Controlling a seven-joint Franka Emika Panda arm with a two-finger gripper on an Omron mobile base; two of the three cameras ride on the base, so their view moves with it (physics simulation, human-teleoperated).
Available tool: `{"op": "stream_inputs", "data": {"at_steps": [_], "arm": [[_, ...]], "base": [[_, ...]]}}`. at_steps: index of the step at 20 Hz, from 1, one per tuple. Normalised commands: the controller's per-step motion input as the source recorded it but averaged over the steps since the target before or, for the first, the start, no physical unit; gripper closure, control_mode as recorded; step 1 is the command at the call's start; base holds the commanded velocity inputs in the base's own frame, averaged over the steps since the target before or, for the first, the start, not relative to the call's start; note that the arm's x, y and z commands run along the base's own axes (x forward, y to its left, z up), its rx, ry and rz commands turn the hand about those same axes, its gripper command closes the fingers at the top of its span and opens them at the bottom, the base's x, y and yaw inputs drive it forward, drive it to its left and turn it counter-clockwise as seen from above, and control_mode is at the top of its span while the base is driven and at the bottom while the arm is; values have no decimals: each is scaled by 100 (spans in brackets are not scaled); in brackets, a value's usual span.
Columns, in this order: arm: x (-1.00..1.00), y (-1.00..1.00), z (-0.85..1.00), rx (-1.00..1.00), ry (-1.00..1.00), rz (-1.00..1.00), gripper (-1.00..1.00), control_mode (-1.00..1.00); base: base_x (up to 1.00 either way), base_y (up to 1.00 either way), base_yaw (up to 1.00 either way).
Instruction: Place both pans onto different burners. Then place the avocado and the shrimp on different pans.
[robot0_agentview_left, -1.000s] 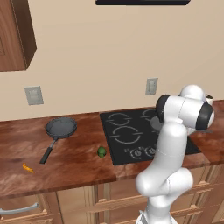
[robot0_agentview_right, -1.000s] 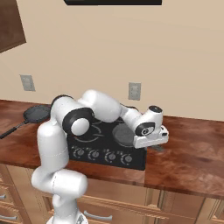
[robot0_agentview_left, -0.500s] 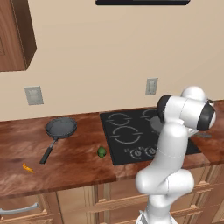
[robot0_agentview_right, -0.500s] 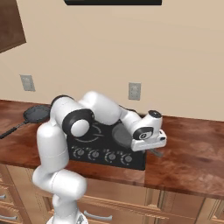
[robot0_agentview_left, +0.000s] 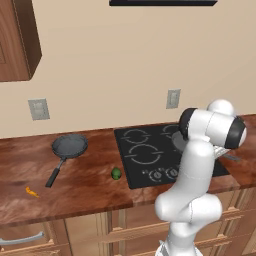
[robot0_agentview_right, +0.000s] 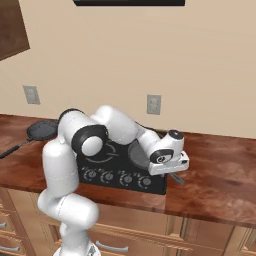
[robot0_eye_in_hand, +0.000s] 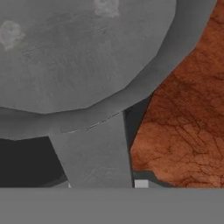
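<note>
1. In the hand view the handle (robot0_eye_in_hand: 94, 151) of one pan (robot0_eye_in_hand: 83, 52) runs down toward the lens, and the pan's grey bowl lies beyond it, over the black cooktop (robot0_eye_in_hand: 22, 162), with reddish-brown tabletop (robot0_eye_in_hand: 183, 122) to the right.
2. The fingers sit at the bottom edge of that view; whether they are apart, together or clamped on the handle cannot be told, and no contact is clear.
3. From the right base view the gripper (robot0_agentview_right: 170, 172) hangs low over the cooktop's (robot0_agentview_right: 107, 160) right edge, just above the pan's handle (robot0_agentview_right: 176, 178), with that pan (robot0_agentview_right: 137, 152) resting on the right side of the glass.
4. In the left base view the shrimp (robot0_agentview_left: 32, 191) lies near the tabletop's (robot0_agentview_left: 75, 195) front left.
5. The avocado (robot0_agentview_left: 116, 173) sits just left of the cooktop (robot0_agentview_left: 150, 155).
6. Farther back on the left the second pan (robot0_agentview_left: 70, 146) rests on the tabletop, its handle pointing toward the front.
</note>
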Motion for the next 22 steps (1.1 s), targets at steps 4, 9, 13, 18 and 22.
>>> {"op": "stream_inputs", "data": {"at_steps": [4, 9, 13, 18, 22], "arm": [[0, 16, -36, 0, 0, 0, -100, -100], [-11, 15, 11, 0, -3, 9, -100, -100], [-17, 29, 47, 0, -10, 9, -100, -100], [-15, 30, 52, -2, -9, 10, -100, -100], [-3, 36, 46, 0, -4, 7, -100, -100]], "base": [[0, 0, 0], [0, 0, 0], [0, 0, 0], [0, 0, 0], [0, 0, 0]]}}
